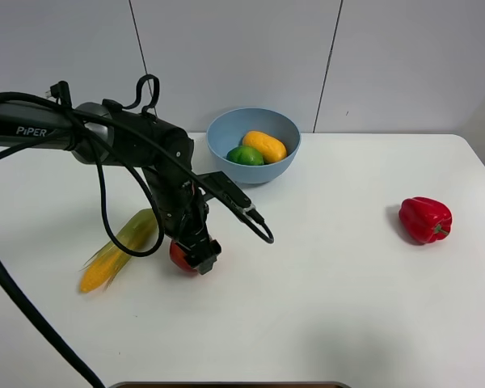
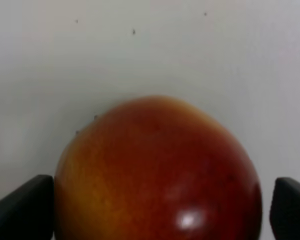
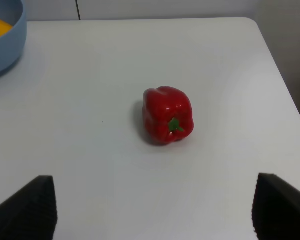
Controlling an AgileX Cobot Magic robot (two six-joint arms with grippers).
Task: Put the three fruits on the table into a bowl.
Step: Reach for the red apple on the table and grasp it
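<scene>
The red apple-like fruit (image 1: pixel 178 257) rests on the white table (image 1: pixel 331 307), left of the middle. My left gripper (image 1: pixel 196 257) is lowered over it. In the left wrist view the fruit (image 2: pixel 155 170) fills the space between the black fingers (image 2: pixel 20 210), with the jaws spread wide and a thin gap on one side; the gripper (image 2: pixel 160 210) is open. The green lime (image 1: pixel 246 155) and the yellow-orange mango (image 1: pixel 264 145) lie in the light-blue bowl (image 1: pixel 218 133) at the back. My right gripper (image 3: pixel 152 220) is open and empty, out of the high view.
A green-husked corn cob (image 1: pixel 117 249) lies just left of the left gripper. A red bell pepper (image 1: pixel 425 219) lies near the table's right edge; the right wrist view shows it (image 3: pixel 168 121) ahead of the fingers, with the bowl's wall (image 3: pixel 7 40) at one corner.
</scene>
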